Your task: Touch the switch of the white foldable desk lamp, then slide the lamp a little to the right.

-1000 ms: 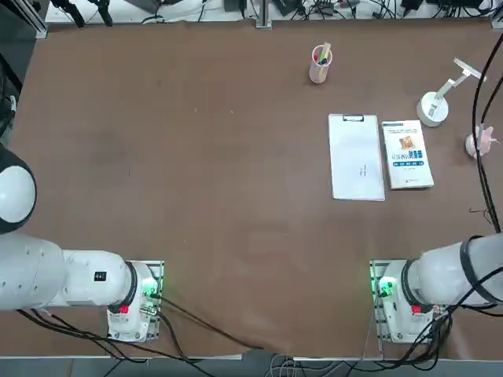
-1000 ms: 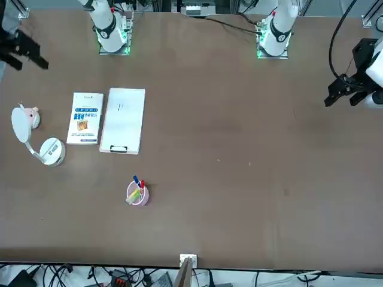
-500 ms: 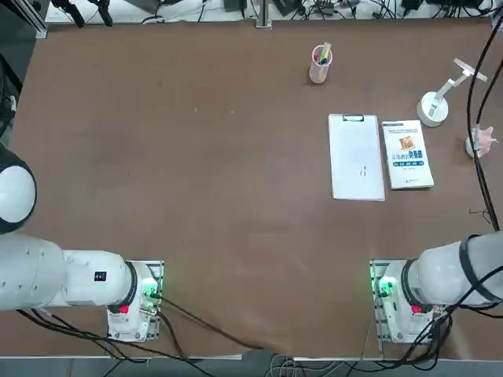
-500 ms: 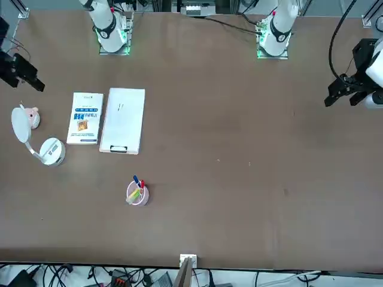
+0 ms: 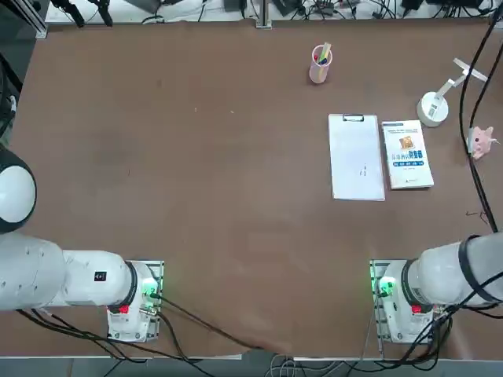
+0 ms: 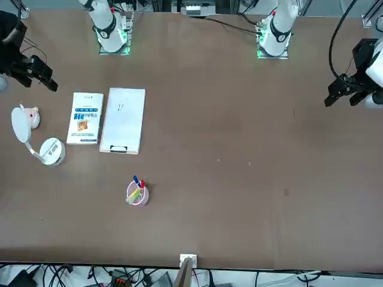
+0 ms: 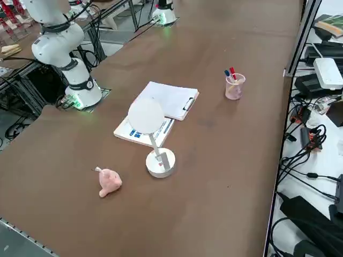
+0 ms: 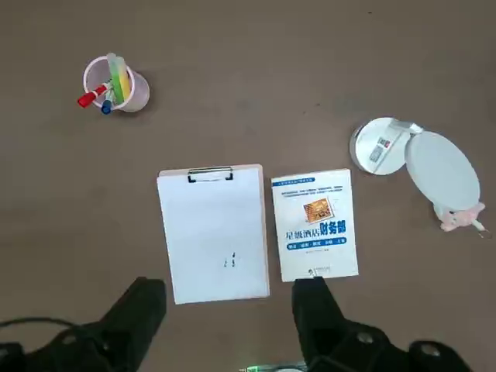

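My gripper (image 8: 229, 310) hangs high w/ fingers spread wide, nothing held, so I can see the whole layout first. Lamp (image 8: 384, 147) sits at table's right edge, just beside the book (image 8: 315, 225), pink toy (image 8: 459, 216) near. Switch untouched; approach prob. needs clearing the head.

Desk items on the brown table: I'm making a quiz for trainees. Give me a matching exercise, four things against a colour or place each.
Things:
1. desk lamp
2. pen cup
3. clipboard
4. booklet

Descriptions:
a. pink, holds markers
b. lies between the clipboard and the lamp
c. white, round disc base
d. white sheet under a clip

Pairs: 1-c, 2-a, 3-d, 4-b
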Controlling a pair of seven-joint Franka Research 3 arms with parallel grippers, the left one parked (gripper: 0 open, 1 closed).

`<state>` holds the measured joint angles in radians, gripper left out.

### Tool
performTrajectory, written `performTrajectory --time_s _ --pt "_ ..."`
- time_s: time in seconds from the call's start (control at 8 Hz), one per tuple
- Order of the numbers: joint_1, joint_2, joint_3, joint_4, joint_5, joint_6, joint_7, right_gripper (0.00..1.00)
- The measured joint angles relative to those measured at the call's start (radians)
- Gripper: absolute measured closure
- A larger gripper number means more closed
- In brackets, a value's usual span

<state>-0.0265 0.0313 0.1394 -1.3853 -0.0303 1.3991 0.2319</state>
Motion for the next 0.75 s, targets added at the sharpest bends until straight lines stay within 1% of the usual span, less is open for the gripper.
performTrajectory --time_s 0.25,0.38,0.75 --pt "-0.001 -0.091 -0.001 -0.123 0.0 0.054 0.004 0.0" --pt "-0.001 -0.117 -0.006 -0.156 0.0 0.064 0.004 0.0" --pt "-0.007 -0.119 -0.047 -0.171 0.0 0.078 0.0 0.01"
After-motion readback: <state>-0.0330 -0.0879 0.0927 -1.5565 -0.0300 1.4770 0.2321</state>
